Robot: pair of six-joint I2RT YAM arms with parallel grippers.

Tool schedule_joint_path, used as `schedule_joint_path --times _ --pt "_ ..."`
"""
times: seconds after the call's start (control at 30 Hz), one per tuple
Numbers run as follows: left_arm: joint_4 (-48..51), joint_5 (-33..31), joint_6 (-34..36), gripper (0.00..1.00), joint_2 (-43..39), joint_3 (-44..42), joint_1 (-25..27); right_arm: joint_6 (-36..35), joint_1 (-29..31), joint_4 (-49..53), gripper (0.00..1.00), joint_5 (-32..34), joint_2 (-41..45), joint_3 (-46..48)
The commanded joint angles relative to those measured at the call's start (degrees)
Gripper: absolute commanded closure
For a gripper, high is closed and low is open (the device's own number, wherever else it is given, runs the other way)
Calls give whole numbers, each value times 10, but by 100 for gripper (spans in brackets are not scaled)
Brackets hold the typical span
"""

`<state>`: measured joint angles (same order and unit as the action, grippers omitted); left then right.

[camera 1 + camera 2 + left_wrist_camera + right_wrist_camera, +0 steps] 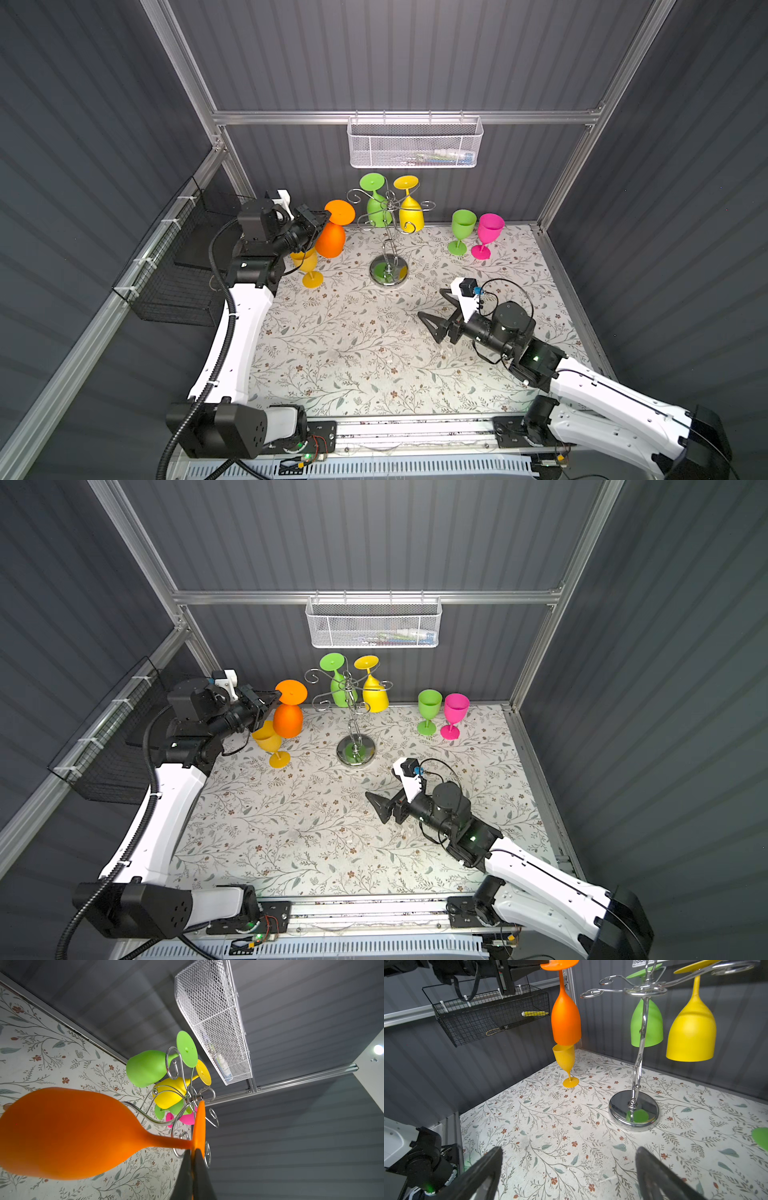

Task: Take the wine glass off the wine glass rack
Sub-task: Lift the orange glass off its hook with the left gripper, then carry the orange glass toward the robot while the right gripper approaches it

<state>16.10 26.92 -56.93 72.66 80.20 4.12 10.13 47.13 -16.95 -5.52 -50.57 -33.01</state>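
We see the left gripper clamping the foot of the upside-down orange plastic wine glass, just left of the tall chrome wire rack, clear of its arms. Right gripper is spread wide, empty.

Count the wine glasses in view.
6. On the rack: green glass, yellow glass. In the left end effector: orange glass. Standing: amber glass left; green goblet, pink goblet right.
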Motion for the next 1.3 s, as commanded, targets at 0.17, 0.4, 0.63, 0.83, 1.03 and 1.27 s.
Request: schedule_joint_path --times 0.17,0.4,0.63,0.83,1.03,1.27 --pt "59 34 97 100 -90 -79 -1 83 8 127 2 39 17 -78" --pt "75 25 197 100 -178 -169 30 188 9 301 2 98 -1 -176" --pt "56 -174 266 100 -199 -236 236 294 6 432 2 169 1 -233" --pt "-33 -345 312 100 -200 -318 409 381 -16 531 4 182 -6 -267" --pt "-161 -559 409 100 -157 -378 599 437 -78 576 7 122 -15 -265" --pt "-362 -733 545 100 -30 -406 733 485 -177 581 15 -11 -23 -229"
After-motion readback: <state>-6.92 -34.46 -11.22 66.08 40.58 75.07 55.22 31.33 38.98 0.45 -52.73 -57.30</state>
